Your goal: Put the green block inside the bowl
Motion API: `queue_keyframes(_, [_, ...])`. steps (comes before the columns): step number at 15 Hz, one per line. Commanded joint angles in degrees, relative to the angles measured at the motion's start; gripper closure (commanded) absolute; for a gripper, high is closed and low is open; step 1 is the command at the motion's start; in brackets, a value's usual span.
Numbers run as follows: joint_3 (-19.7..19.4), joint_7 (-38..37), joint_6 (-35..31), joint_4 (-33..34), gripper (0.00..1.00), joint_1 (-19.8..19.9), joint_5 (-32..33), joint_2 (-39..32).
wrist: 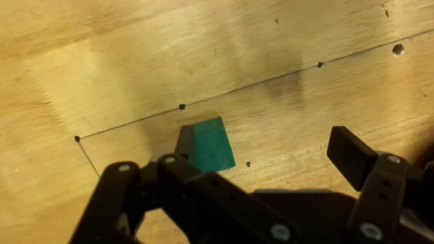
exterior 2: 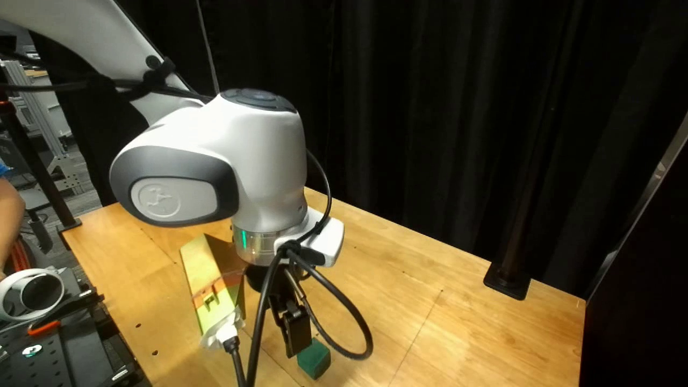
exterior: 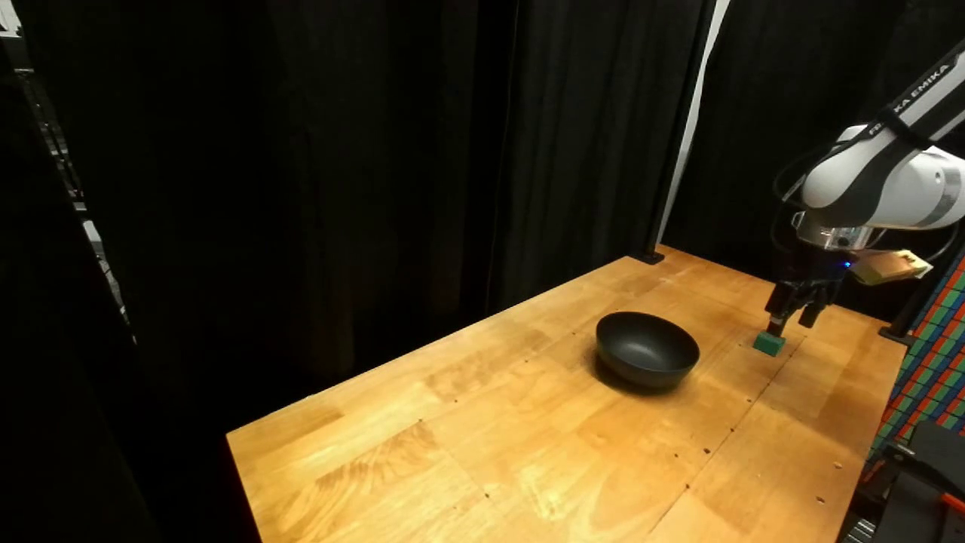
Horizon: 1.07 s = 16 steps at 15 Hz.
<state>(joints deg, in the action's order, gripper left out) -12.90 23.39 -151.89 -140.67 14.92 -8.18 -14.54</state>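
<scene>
Hanging near the green block (wrist: 213, 145), the gripper (wrist: 267, 149) has fingers (wrist: 351, 157) wide apart; the bowl (exterior: 647, 351) stands near this block.

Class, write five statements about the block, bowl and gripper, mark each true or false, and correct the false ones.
1. The green block lies inside the black bowl. False: it rests on the wooden table, outside the bowl.
2. The bowl is larger than the block. True.
3. The gripper is shut on the block. False: its jaws stand open.
4. The bowl stands upside down. False: its opening faces up.
5. In the wrist view, the gripper hides part of the block. True.
</scene>
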Motion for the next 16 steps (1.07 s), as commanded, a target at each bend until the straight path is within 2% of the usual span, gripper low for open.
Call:
queue_keyframes(1, [2.7, 1.11, -5.18, 1.68, 0.0, 3.34, -0.89, -5.29])
queue_keyframes(9, [5.78, -0.76, -11.26, 7.8, 0.0, 7.63, 1.91, -14.95])
queue_keyframes(10, [5.78, -0.96, -10.89, 8.51, 0.25, 7.78, 2.32, -15.59])
queue_keyframes(11, [6.14, -0.75, -10.39, 9.1, 0.26, 8.27, 2.45, -16.12])
queue_keyframes(12, [6.36, -0.66, -9.18, 9.53, 0.32, 8.72, 2.6, -16.22])
queue_keyframes(16, [6.42, -0.31, -3.38, 9.45, 0.64, 9.32, 3.04, -13.03])
